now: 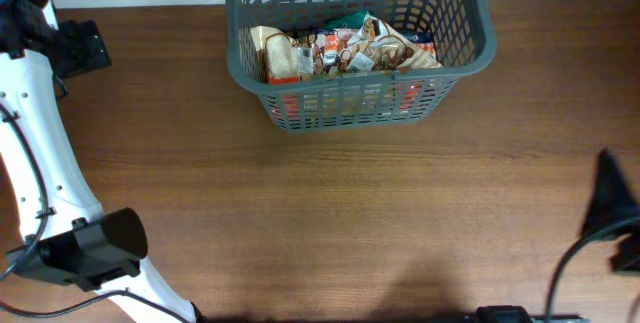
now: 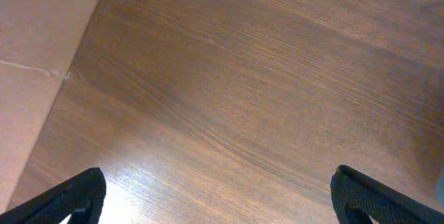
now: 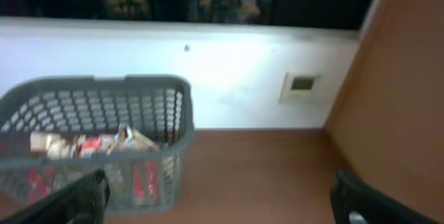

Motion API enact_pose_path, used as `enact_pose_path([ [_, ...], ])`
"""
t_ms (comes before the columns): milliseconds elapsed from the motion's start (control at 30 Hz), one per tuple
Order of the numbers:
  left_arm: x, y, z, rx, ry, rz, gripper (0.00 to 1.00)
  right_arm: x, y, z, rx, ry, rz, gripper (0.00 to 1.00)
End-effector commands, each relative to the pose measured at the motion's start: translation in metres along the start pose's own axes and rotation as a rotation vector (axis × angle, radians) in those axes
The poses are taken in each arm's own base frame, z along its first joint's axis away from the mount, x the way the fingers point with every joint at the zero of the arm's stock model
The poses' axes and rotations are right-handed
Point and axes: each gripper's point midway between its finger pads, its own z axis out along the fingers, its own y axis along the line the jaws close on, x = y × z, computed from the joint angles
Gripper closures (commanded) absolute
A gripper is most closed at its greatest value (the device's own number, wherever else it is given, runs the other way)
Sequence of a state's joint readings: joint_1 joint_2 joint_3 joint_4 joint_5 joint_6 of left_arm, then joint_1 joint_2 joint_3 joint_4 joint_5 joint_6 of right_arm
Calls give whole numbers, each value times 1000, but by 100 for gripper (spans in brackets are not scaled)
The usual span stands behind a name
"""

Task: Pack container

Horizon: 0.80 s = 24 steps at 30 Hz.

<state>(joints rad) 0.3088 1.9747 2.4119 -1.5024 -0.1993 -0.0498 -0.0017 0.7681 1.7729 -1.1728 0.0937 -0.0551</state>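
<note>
Overhead, the container (image 1: 350, 108) sits at the far edge of the table (image 1: 350, 213) holding snack packets (image 1: 345, 51) — stiff, light plastic, likely best gripped by its solid rim — while left gripper (image 2: 218, 196) and right gripper (image 3: 222, 196) both gape wide, empty.

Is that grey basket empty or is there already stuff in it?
Partly full. The basket stands upright and colourful snack packets cover its bottom, below the rim.

The basket (image 1: 350, 105) stands at the far middle of the worktop (image 1: 350, 213), with snack packets (image 1: 345, 51) heaped inside. The white left arm (image 1: 40, 153) runs along the left edge. Only a dark part of the right arm (image 1: 610, 203) shows at the right edge.
</note>
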Motion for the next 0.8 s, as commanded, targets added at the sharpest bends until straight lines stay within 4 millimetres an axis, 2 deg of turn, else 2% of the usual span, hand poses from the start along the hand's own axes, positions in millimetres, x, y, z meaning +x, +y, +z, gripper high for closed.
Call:
enact_pose_path([
  [0,1,1,5,-8,11,-10,1,54,9,9,-36,48,3,1],
  [67,1,1,5,-8,10,-10,1,97,17,24,-59,82,1,1],
  [100,1,1,5,-8,10,-10,1,109,19,29,-64,91,0,1],
  [267,1,1,5,-8,10,-10,1,206,33,74,-90,145,-3,1],
  [433,1,1,5,-8,11,-10,1,290,42,104,-100,209,-7,1],
  [600,1,1,5,-8,10,-10,1,346,45,118,-94,257,-11,1],
  [767,1,1,5,-8,11,-10,1,378,46,123,-90,294,-15,1],
])
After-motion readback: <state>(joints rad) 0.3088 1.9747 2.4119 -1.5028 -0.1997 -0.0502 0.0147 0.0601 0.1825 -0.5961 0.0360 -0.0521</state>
